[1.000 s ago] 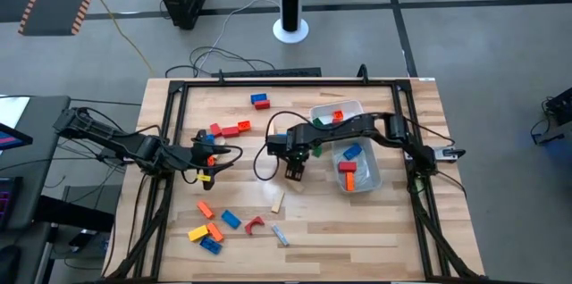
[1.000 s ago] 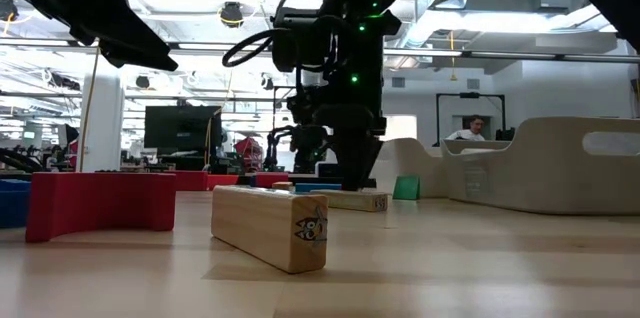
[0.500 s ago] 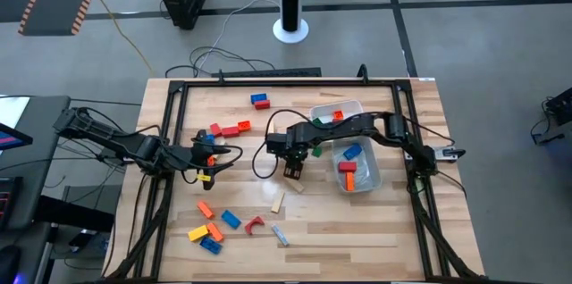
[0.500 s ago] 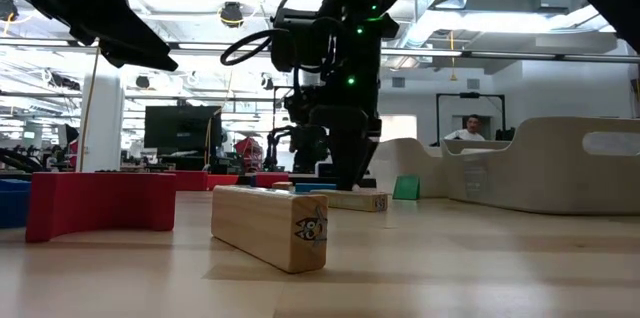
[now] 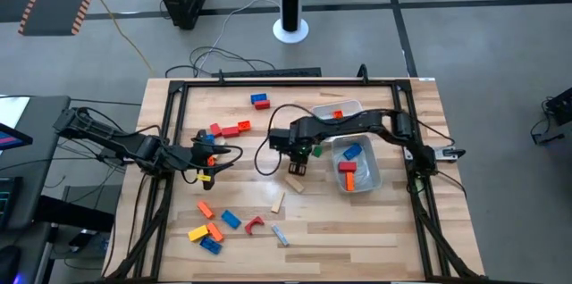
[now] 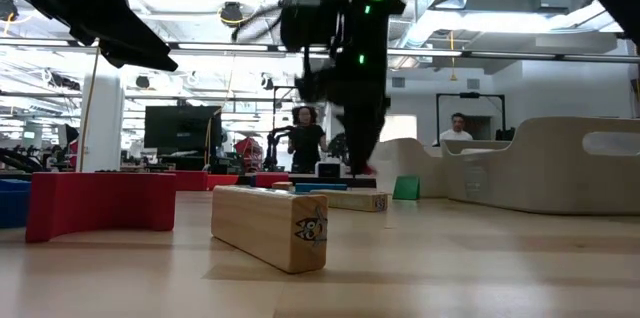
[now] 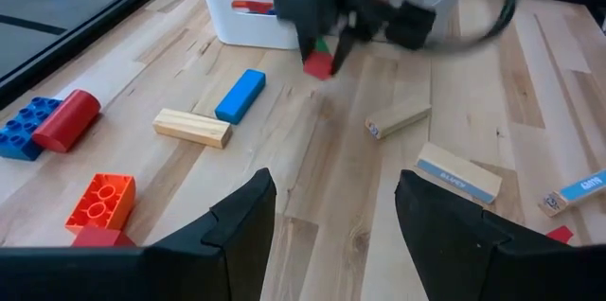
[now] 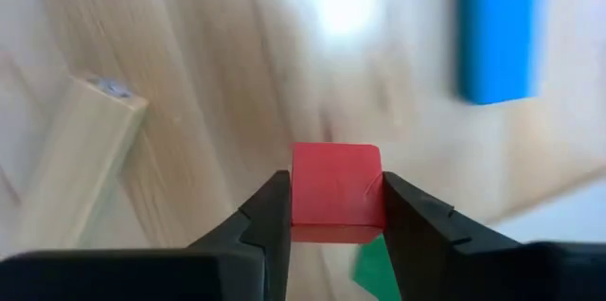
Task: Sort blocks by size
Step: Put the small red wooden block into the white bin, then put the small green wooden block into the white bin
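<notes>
My right gripper (image 5: 298, 166) is in the middle of the table, shut on a small red block (image 8: 336, 192). The block also shows in the left wrist view (image 7: 318, 65). A green block (image 8: 377, 268) lies on the table just beyond it. A blue bar (image 8: 497, 26) and a tan bar (image 8: 80, 164) lie on the table below. My left gripper (image 5: 213, 154) is open and empty at the table's left. More red and orange blocks (image 5: 231, 129) lie just beyond it. Several blocks (image 5: 210, 229) lie near the front left. My right gripper pinches the red block by two opposite sides (image 8: 301, 197) between its two fingers. The fingers come from above, pointing down. The block is held level and lifted clear of the table.
A white tub (image 5: 338, 108) and a clear tub (image 5: 368, 177) holding blue and red blocks stand to the right of my right gripper. Tan bars (image 5: 294, 184) (image 5: 278, 202) lie near the middle. A blue and red block (image 5: 259, 101) lies at the far side. People stand in the room beyond (image 6: 303, 143).
My right gripper has gone up from the table top and a little toward the table's right and far edges. The red block between its fingers now hangs clear of the wood.
</notes>
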You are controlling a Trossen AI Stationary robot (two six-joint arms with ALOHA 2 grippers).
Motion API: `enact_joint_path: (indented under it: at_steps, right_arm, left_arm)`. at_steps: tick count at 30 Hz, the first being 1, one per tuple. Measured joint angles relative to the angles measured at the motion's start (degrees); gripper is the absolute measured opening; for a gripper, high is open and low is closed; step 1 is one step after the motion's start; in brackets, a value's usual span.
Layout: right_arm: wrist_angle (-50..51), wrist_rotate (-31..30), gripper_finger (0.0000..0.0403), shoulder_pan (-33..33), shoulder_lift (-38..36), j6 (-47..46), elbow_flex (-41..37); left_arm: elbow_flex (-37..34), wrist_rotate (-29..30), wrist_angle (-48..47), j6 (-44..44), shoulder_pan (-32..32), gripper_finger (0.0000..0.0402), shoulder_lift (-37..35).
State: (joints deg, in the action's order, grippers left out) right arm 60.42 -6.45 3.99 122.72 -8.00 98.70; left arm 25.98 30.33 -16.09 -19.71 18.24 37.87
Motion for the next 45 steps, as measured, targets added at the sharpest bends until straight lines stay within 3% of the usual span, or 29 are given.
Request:
enact_joint_path:
  at_steps: [4, 8, 16, 25, 35, 39, 45]
  right_arm:
    - [-0.8, -3.9, 0.0156, -0.3, -4.9, 0.4, 0.0]
    - [-0.7, -12.0, 0.0156, -0.2, -10.8, -0.7, 0.0]
    - [5.6, -18.3, 0.0181, 5.7, -14.8, -6.7, 0.0]
    - [8.1, -18.4, 0.0173, 9.6, -14.7, -9.6, -4.4]
    - [8.0, -18.1, 0.0223, 8.7, -14.7, -8.8, -6.4]
    - [8.0, -18.1, 0.0227, 6.0, -14.7, -4.4, -6.4]
    - [5.6, -18.1, 0.0228, -3.3, -14.7, 14.1, -6.4]
  left_arm:
    - [0.0, -0.1, 0.0, 0.0, 0.0, 0.0208, 0.0]
    - [0.0, -1.4, 0.0, -0.4, 0.0, 0.0208, 0.0]
    - [0.0, -2.9, -2.4, -3.6, 0.0, 0.0208, 0.0]
    - [0.0, -4.1, -4.6, -7.1, 0.0, 0.0208, 0.0]
    - [0.0, -4.1, -4.6, -7.1, 0.1, 0.0208, 0.0]
    - [0.0, -4.1, -4.6, -7.1, 0.1, 0.0208, 0.0]
    - [0.0, -3.9, -4.3, -6.6, 0.1, 0.0208, 0.0]
